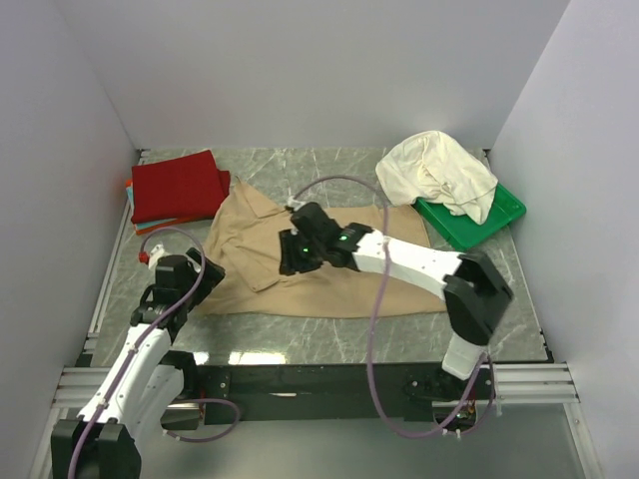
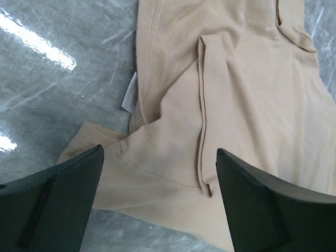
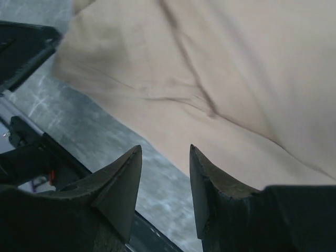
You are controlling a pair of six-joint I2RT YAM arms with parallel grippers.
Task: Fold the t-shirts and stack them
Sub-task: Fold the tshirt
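Note:
A tan-beige t-shirt (image 1: 329,269) lies spread flat in the middle of the table. My left gripper (image 1: 207,279) is open and empty, just above the shirt's near left corner; in the left wrist view (image 2: 159,149) a sleeve fold and hem of the tan shirt (image 2: 247,89) lie between the jaws. My right gripper (image 1: 289,263) hovers over the shirt's left half, jaws narrowly apart and empty (image 3: 165,147), well in from the tan shirt's near edge (image 3: 210,63). A folded deep red shirt (image 1: 178,186) lies at the back left on thin orange and teal ones (image 1: 140,226). A crumpled cream-white shirt (image 1: 436,172) sits at the back right.
A green plastic tray (image 1: 494,215) stands at the back right, partly under the cream-white shirt. White walls close in the grey marble table (image 1: 300,339) on three sides. A white label (image 2: 129,98) sticks out at the tan shirt's side seam.

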